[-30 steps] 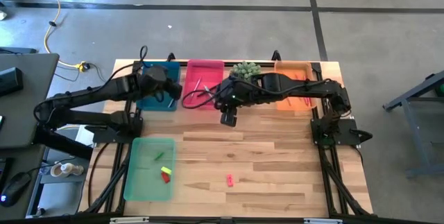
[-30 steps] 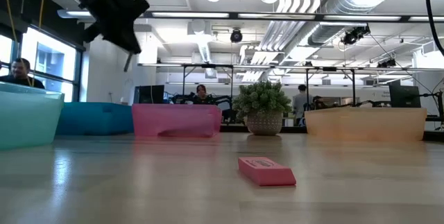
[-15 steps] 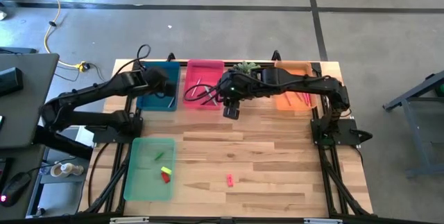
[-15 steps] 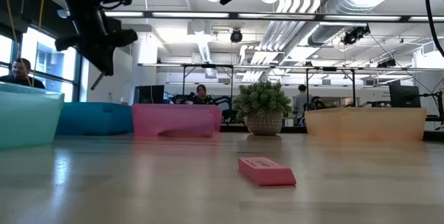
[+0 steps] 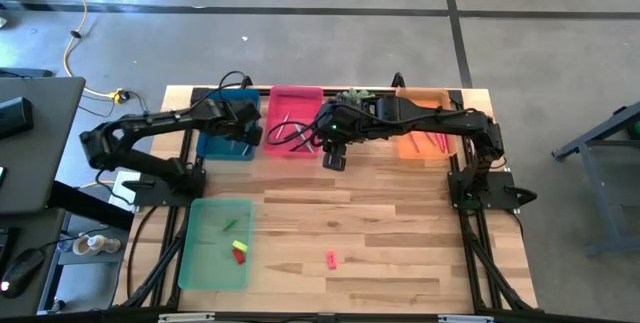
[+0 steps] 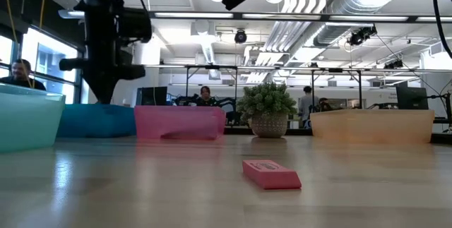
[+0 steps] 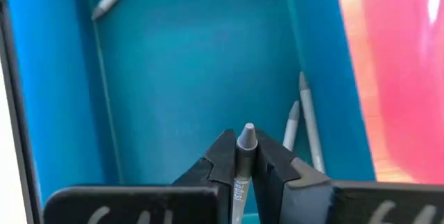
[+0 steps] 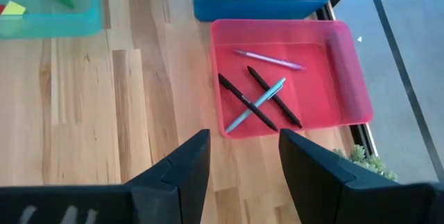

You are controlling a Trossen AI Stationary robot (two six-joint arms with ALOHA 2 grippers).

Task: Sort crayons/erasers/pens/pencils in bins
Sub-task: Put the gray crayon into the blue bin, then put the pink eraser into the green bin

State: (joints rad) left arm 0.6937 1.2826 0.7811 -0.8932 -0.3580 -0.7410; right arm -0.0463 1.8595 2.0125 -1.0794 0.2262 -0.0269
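Observation:
My left gripper point(image 7: 246, 148) points down into the teal-blue bin point(image 5: 212, 149) and is shut on a grey pencil point(image 7: 245, 138). It also shows in the high view point(image 5: 248, 131) and the low view point(image 6: 106, 73). Three more grey pencils point(image 7: 300, 120) lie on the floor of that bin. My right gripper point(image 8: 239, 172) is open and empty, high over the table beside the pink bin point(image 5: 293, 103). It shows in the high view too point(image 5: 333, 158). A pink eraser point(image 5: 331, 259) lies flat on the table, also in the low view point(image 6: 272, 174). My left gripper pinches the grey pencil between its two fingers, just behind the pencil's grey tip point(image 7: 247, 132), which sticks out past the fingertips. The fingers come from above, pointing down, and the pencil runs along them. The pencil stands upright over the bin floor; its upper part is hidden.
The pink bin point(image 8: 284, 78) holds several pens. The orange bin point(image 5: 425, 99) holds pink-red sticks. The pale-green bin point(image 5: 215, 243) at the near left holds a thin green stick and yellow and red erasers. A small potted plant point(image 6: 268, 108) stands between the pink and orange bins.
My left gripper has tipped from a slant to pointing steeply down and has gone down into the teal-blue bin with the pencil. My right gripper has moved a little toward the table's far edge, beside the pink bin.

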